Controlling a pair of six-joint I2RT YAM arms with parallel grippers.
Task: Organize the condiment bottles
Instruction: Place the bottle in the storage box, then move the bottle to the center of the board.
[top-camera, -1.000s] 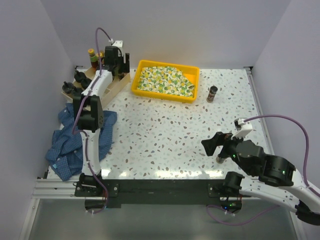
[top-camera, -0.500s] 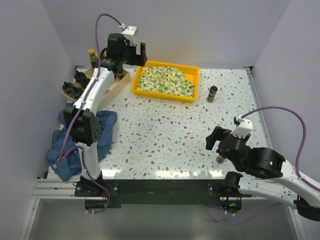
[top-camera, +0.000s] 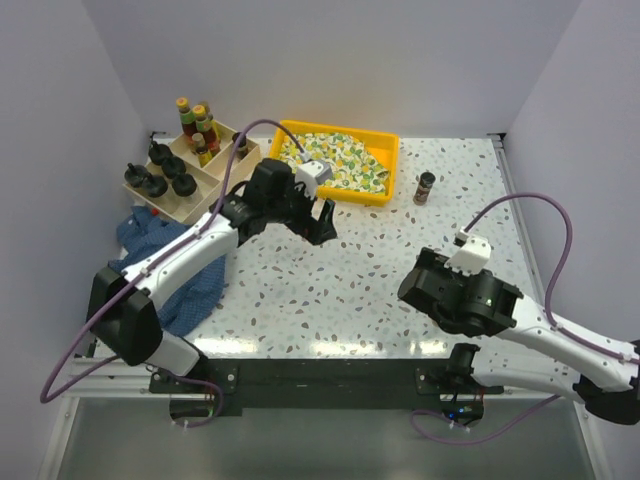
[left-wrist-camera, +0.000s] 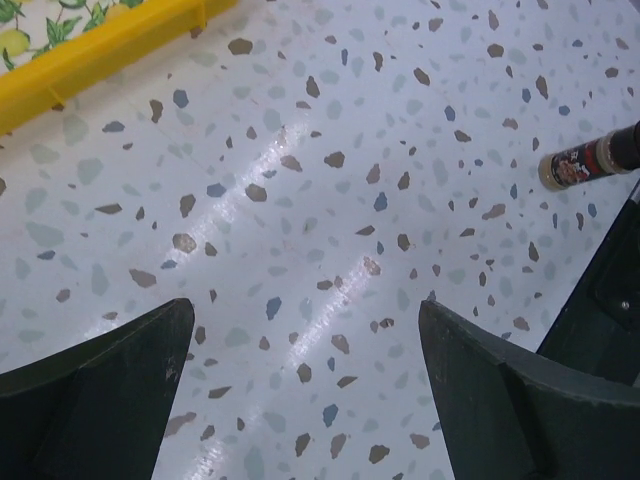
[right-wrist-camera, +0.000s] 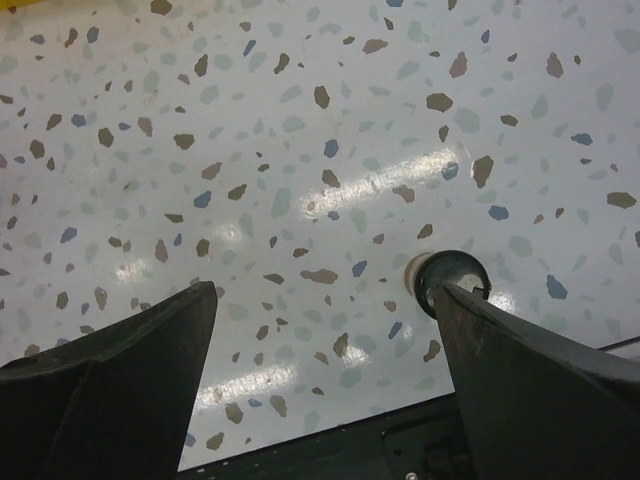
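Observation:
A brown spice jar with a dark cap stands at the back right. A second dark-capped jar stands by my right gripper's right fingertip, near the table's front edge; my right arm hides it in the top view. Squat black-capped bottles and slim sauce bottles stand in the wooden box. My left gripper is open and empty above the table's middle. My right gripper is open, holding nothing.
A yellow tray with patterned cloth sits at the back centre; its rim shows in the left wrist view. A blue checked cloth lies at the left under my left arm. The table's front edge is right below my right gripper.
My left arm swung from the wooden box at the back left out over the table's middle. My right gripper moved over the front jar, which is now hidden in the top view.

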